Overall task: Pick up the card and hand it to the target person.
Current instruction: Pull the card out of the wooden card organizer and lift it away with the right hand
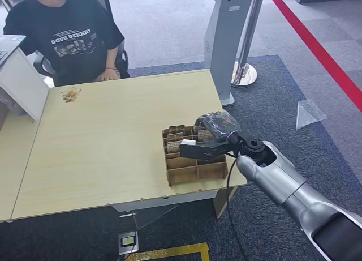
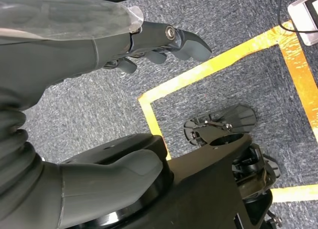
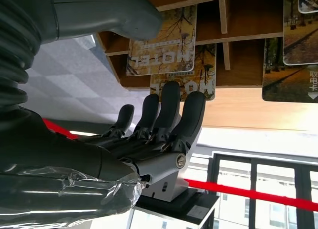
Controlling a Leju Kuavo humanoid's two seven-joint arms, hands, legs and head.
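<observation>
Reaching the right hand (image 1: pixel 204 142) in over the brown cardboard divider tray (image 1: pixel 196 171) near the right front corner of the pale wooden table (image 1: pixel 107 136), fingers (image 3: pixel 165 114) straight and spread, holding nothing. Hovering just above the autumn-photo hotel cards (image 3: pixel 165 45) standing in the tray's slots. Probably worth easing down slow and picking just one card edge between thumb and fingers, not raking two at once. Looking glossy and thin, yellow-leaf print, "HOTEL" lettering, so likely slippery. Hanging the left hand (image 2: pixel 112 45) by the carpet, fingers loosely curled, empty. Sitting across the table: person in black t-shirt (image 1: pixel 72 37).
</observation>
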